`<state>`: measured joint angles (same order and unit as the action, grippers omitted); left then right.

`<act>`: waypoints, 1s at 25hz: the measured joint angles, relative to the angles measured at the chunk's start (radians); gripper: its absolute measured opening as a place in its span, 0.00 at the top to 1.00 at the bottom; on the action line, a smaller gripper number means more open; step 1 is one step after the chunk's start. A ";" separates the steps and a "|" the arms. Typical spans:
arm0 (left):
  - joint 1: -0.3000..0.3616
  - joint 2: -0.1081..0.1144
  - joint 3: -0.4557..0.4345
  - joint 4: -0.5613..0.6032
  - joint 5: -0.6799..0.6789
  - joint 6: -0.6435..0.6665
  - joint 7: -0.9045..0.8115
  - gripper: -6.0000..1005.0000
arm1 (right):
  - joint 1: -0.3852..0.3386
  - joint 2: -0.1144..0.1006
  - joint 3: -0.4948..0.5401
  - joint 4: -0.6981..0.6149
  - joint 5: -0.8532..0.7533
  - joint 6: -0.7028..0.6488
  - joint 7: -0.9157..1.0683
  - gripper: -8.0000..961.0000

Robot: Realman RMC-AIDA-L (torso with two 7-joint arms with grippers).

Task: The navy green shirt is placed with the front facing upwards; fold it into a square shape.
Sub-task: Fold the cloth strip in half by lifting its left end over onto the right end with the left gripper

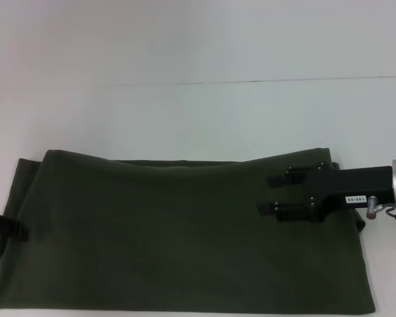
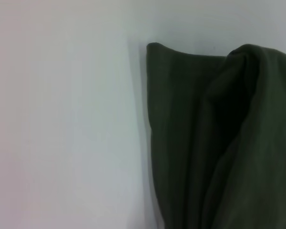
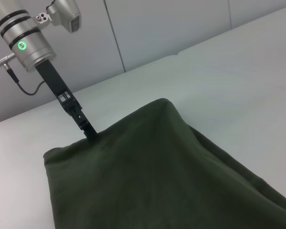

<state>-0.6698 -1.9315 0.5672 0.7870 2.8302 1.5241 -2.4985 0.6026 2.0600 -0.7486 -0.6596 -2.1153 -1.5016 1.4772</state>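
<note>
The navy green shirt [image 1: 171, 238] lies on the white table as a long dark olive band, running left to right, with no lettering or collar showing. My right gripper [image 1: 272, 194] reaches in from the right, low over the shirt's right part, open with nothing between its fingers. My left gripper [image 1: 8, 229] sits at the middle of the shirt's left edge, mostly out of the head view. In the right wrist view, the left gripper [image 3: 88, 130] comes down onto that far edge of the shirt [image 3: 152, 176]. The left wrist view shows only a corner of the shirt [image 2: 190, 133] with a raised fold.
The white table [image 1: 198, 112] stretches bare behind the shirt, with a seam line across it. The shirt's near edge runs along the bottom of the head view. A grey wall panel [image 3: 157, 28] stands beyond the table.
</note>
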 joint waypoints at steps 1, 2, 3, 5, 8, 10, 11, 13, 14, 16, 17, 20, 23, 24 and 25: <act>0.000 -0.001 0.000 0.000 0.000 -0.001 0.000 0.14 | 0.001 0.000 0.000 0.000 0.000 0.000 0.000 0.26; 0.000 -0.001 0.000 0.000 0.000 -0.001 0.000 0.14 | 0.001 0.000 0.000 0.000 0.000 0.000 0.000 0.26; 0.000 -0.001 0.001 0.000 0.000 -0.002 0.000 0.14 | 0.001 0.000 0.000 0.000 0.000 0.000 0.000 0.26; 0.000 -0.001 0.002 0.000 0.000 -0.002 0.000 0.14 | 0.002 0.000 0.000 0.000 0.000 0.000 0.000 0.26; -0.001 -0.001 0.003 -0.001 0.000 -0.002 0.000 0.14 | 0.003 0.000 0.000 0.000 0.000 0.000 0.000 0.26; -0.001 -0.002 0.005 -0.002 0.000 -0.002 0.000 0.14 | 0.003 0.000 0.000 0.000 0.000 0.000 0.000 0.26; -0.001 -0.002 0.007 -0.002 0.000 -0.003 -0.001 0.14 | 0.003 0.000 0.000 0.000 0.000 0.000 0.000 0.26; -0.001 -0.003 0.009 -0.002 0.000 -0.002 -0.001 0.14 | 0.003 0.000 0.000 0.000 0.000 0.000 0.000 0.26; -0.001 -0.003 0.009 -0.002 0.000 -0.003 -0.001 0.14 | 0.003 0.000 0.000 0.000 0.000 0.001 0.000 0.26; -0.002 -0.003 0.010 -0.005 0.000 -0.003 -0.002 0.14 | 0.003 0.000 0.000 0.000 0.000 0.001 0.000 0.26; -0.003 -0.003 0.011 -0.007 0.000 -0.004 -0.002 0.14 | 0.003 0.000 0.000 0.000 0.000 0.001 0.000 0.26; -0.006 -0.003 0.014 -0.012 0.000 -0.005 -0.002 0.14 | 0.003 0.000 0.000 0.000 0.000 0.003 0.000 0.26; -0.007 -0.003 0.022 -0.013 0.000 -0.006 -0.002 0.14 | 0.003 0.000 0.000 0.000 0.000 0.003 0.000 0.26; -0.008 -0.003 0.023 -0.013 0.000 -0.006 -0.002 0.14 | 0.003 0.000 0.000 0.000 0.000 0.003 0.000 0.26; -0.008 -0.003 0.023 -0.014 0.000 -0.006 -0.002 0.14 | 0.003 0.000 0.000 0.000 0.000 0.003 0.000 0.26</act>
<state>-0.6783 -1.9342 0.5906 0.7731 2.8302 1.5182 -2.5004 0.6059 2.0600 -0.7486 -0.6596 -2.1154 -1.4984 1.4772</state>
